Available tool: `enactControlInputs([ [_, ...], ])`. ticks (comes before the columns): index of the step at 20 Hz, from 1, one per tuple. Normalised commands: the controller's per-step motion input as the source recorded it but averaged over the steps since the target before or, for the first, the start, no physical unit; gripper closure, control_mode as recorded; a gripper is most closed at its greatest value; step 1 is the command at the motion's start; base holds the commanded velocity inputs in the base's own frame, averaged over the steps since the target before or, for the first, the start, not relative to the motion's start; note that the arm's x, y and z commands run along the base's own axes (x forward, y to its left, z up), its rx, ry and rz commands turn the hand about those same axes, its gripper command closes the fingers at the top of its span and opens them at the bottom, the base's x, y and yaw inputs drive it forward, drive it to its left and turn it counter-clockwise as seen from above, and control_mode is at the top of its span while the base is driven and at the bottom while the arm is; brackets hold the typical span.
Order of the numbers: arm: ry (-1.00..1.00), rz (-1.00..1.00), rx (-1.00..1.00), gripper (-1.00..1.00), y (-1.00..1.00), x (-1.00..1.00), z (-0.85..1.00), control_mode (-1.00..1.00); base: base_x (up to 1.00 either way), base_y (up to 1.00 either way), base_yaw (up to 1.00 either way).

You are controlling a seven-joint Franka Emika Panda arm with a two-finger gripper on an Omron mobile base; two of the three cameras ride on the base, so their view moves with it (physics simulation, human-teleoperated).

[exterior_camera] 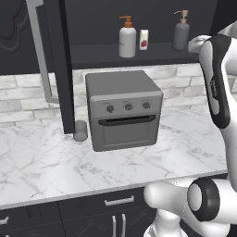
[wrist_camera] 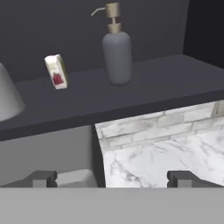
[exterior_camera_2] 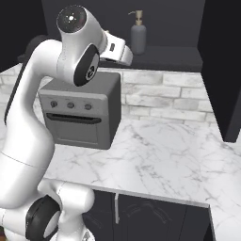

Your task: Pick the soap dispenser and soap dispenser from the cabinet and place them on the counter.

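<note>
Left base view shows the white soap dispenser [exterior_camera: 127, 40]; hand view shows the pincer [wrist_camera: 112, 178] spread wide, empty.

— Where do the two base views look from?

— Both sit behind the arm, looking forward and down over the counter [exterior_camera: 41, 162]. In the left one the arm rises at 4 o'clock; in the right one, at 8 o'clock.

— What do they share?

— The grey oven [exterior_camera: 122, 109], the brick wall and the cabinet shelf [exterior_camera_2: 164, 59] with the dark grey soap dispenser [exterior_camera_2: 138, 35].

— And the hand view?

— Much nearer, level with that shelf; the same dispenser stands at 12 o'clock, the small carton [wrist_camera: 56, 71] at 10 o'clock.
</note>
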Motion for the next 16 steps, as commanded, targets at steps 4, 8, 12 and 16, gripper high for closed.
enactControlInputs([
  [4,-0.1,0.0,0.0,-1.0,0.0,0.39,0.17,-1.0,0.0,0.0,0.0],
  [8,-0.06,0.0,0.0,-1.0,0.0,0.53,0.14,-1.0,0.0,0.0,0.0],
  [12,-0.03,0.0,0.0,-1.0,0.0,0.49,0.09,-1.0,0.0,0.0,0.0],
  [16,-0.01,0.01,0.0,-1.0,0.0,0.44,0.11,-1.0,0.0,0.0,0.0],
])
